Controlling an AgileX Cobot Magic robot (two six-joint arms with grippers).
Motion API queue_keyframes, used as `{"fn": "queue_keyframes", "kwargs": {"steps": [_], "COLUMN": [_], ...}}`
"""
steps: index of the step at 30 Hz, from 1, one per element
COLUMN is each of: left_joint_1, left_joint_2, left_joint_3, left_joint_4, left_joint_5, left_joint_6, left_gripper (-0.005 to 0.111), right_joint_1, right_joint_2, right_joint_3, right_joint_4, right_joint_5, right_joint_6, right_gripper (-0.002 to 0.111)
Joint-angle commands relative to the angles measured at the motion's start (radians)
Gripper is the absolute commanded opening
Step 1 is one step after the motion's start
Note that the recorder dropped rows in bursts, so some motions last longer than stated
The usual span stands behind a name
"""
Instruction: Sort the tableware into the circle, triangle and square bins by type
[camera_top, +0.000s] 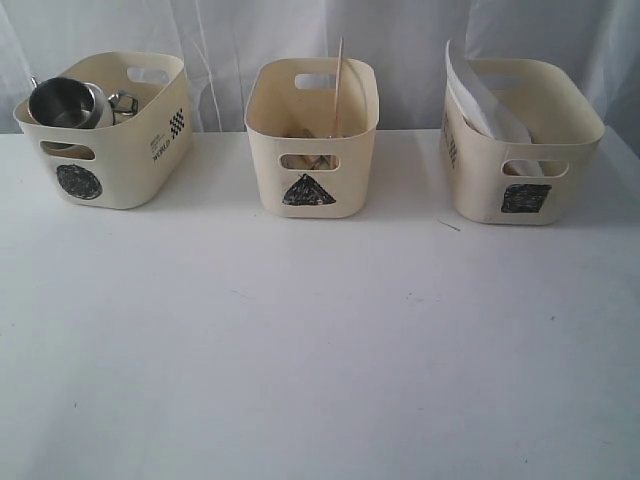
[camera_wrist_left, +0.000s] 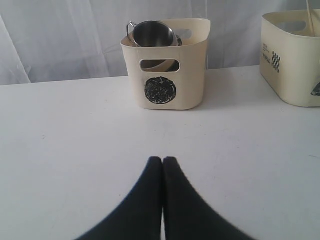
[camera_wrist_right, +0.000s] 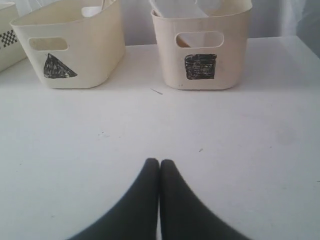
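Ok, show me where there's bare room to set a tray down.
The whole front of the table is bare. Narrower gaps lie between the circle bin and triangle bin, and between that and the square bin. The bins themselves are crowded.

Three bins are standing in a row along the back of the table (camera_top: 320, 340), each apart from the next. The circle bin (camera_top: 125, 165) is sitting at the left, the triangle bin (camera_top: 355, 150) in the middle and the square bin (camera_top: 480, 170) at the right. A mug (camera_top: 60, 102) is lying tilted in the circle bin, poking above its rim. Chopsticks (camera_top: 339, 90) are standing upright in the triangle bin. A plate (camera_top: 480, 95) is leaning on edge in the square bin, by its left wall.
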Motion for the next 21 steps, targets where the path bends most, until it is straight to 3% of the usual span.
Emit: {"fn": "queue_keyframes", "kwargs": {"steps": [1, 5, 21], "left_joint_1": [0.003, 0.003, 0.003], "left_joint_2": [-0.004, -0.004, -0.004], "left_joint_3": [0.003, 0.003, 0.003], "left_joint_4": [-0.004, -0.004, -0.004], "left_joint_5": [-0.003, -0.003, -0.003], "left_joint_6": [0.000, 0.000, 0.000], "left_gripper": [0.000, 0.000, 0.000], "right_joint_1": [0.003, 0.003, 0.003], "right_joint_2": [-0.005, -0.005, -0.005], "right_joint_3": [0.007, 0.007, 0.007], "right_joint_4": [0.118, 0.134, 0.134], "right_joint_5": [-0.012, -0.012, -0.010], "right_joint_6": [-0.259, -0.366, -0.366], "right_gripper": [0.000, 0.000, 0.000]}}
